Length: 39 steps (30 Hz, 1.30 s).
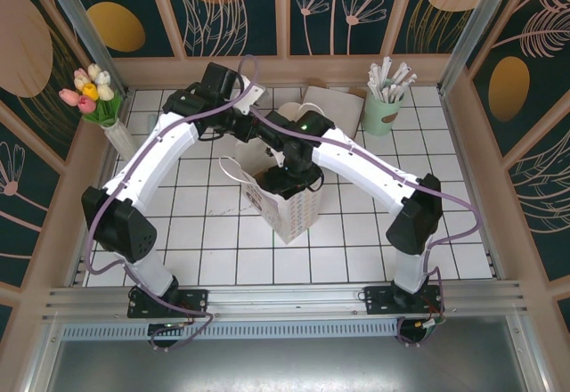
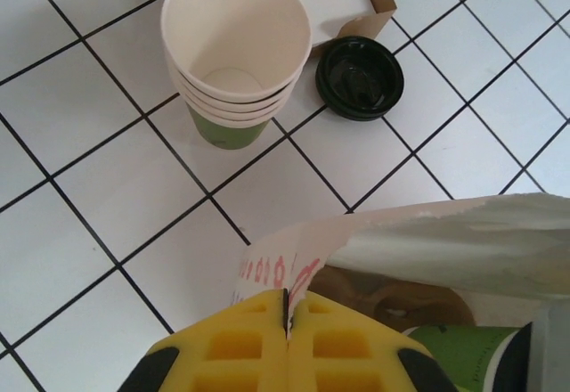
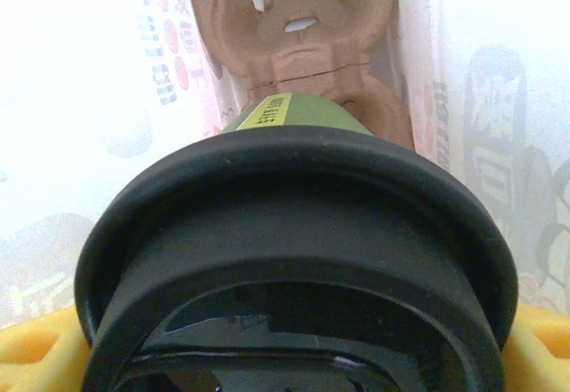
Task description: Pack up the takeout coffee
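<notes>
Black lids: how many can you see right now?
2. One loose lid lies on the tiles right of the stacked paper cups; the second lid caps the takeout coffee inside the white paper bag. Others may be hidden.

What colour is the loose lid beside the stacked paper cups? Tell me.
Black. The loose lid shows best in the left wrist view.

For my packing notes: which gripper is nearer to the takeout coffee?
Right. The right gripper holds the takeout coffee inside the paper bag; the left gripper pinches the bag's rim, beside it.
</notes>
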Tool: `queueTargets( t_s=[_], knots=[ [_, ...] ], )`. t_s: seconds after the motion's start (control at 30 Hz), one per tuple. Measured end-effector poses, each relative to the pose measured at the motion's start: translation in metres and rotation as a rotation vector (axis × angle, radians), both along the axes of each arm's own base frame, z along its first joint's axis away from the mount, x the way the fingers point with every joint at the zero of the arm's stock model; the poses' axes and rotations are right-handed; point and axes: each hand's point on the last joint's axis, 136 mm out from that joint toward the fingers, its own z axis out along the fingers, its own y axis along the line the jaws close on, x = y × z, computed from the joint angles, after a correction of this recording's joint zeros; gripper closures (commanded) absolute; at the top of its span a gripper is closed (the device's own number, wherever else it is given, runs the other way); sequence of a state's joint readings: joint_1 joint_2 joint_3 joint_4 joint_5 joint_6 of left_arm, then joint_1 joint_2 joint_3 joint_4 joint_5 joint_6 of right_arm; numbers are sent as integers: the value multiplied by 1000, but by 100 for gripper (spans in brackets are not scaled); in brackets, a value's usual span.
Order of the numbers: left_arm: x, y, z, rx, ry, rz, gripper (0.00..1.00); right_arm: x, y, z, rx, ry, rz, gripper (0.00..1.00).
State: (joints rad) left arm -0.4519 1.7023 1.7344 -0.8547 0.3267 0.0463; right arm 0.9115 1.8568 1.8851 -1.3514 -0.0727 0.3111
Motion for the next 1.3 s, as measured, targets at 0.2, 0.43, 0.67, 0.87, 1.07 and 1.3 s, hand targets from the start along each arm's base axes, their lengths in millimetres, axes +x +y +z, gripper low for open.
queueTargets(
  t_s=[0.2, 0.43, 0.67, 0.87, 1.07, 1.3],
  knots=[
    [-3, 0, 1, -17, 6, 11, 100, -1, 2, -5, -7, 20, -47, 37],
    [-2, -1, 1, -23, 13, 26, 100, -2, 4, -8, -11, 32, -63, 38],
    [-1, 0, 0, -23, 18, 43, 100, -2, 4, -10, -16, 34, -65, 38],
    [0, 1, 0, -23, 18, 56, 100, -1, 4, -14, -26, 38, -65, 38],
    [3, 0, -2, -33, 14, 68, 100, -1, 4, -15, -30, 41, -64, 38],
    [1, 0, 2, -49, 3, 71, 100, -2, 3, -17, -34, 44, -65, 38]
  ],
)
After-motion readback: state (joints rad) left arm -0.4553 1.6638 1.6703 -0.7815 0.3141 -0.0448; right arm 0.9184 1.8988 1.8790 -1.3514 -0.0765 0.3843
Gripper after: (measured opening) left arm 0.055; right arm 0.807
